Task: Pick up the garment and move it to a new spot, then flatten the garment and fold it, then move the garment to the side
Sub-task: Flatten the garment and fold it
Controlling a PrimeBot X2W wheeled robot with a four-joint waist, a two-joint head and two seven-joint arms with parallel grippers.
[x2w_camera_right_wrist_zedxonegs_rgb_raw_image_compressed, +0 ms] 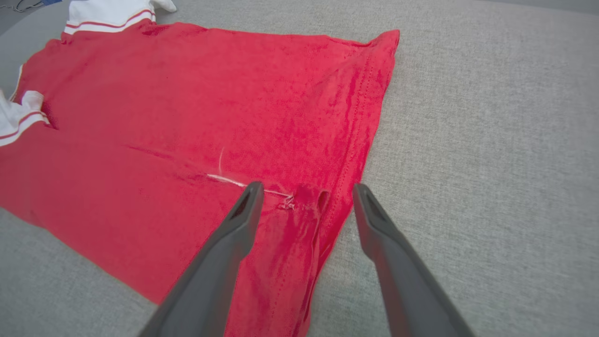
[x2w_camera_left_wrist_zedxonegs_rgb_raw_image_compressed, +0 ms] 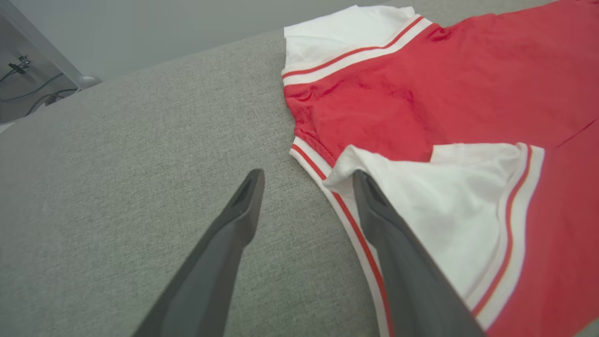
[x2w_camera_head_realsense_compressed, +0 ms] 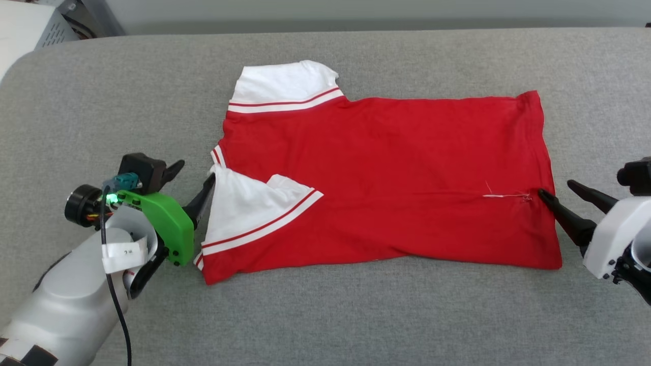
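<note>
The garment (x2w_camera_head_realsense_compressed: 386,173) lies spread on the grey cushioned surface (x2w_camera_head_realsense_compressed: 325,315), red with white short sleeves and striped trim, its near part folded over along a crease. No print shows on the upward face. My left gripper (x2w_camera_head_realsense_compressed: 196,171) is open at the collar end; in the left wrist view (x2w_camera_left_wrist_zedxonegs_rgb_raw_image_compressed: 307,174) one finger rests at the edge of the near white sleeve (x2w_camera_left_wrist_zedxonegs_rgb_raw_image_compressed: 435,196), the other on bare fabric surface. My right gripper (x2w_camera_head_realsense_compressed: 556,187) is open at the hem end; in the right wrist view (x2w_camera_right_wrist_zedxonegs_rgb_raw_image_compressed: 307,187) its fingers straddle the puckered hem (x2w_camera_right_wrist_zedxonegs_rgb_raw_image_compressed: 309,196) beside a loose white thread (x2w_camera_right_wrist_zedxonegs_rgb_raw_image_compressed: 224,179).
The grey surface (x2w_camera_right_wrist_zedxonegs_rgb_raw_image_compressed: 491,140) stretches wide around the garment, with bare room in front and on both sides. A pale metal cabinet (x2w_camera_head_realsense_compressed: 30,30) stands beyond the surface's far left corner. Cables (x2w_camera_left_wrist_zedxonegs_rgb_raw_image_compressed: 32,93) hang by the wall.
</note>
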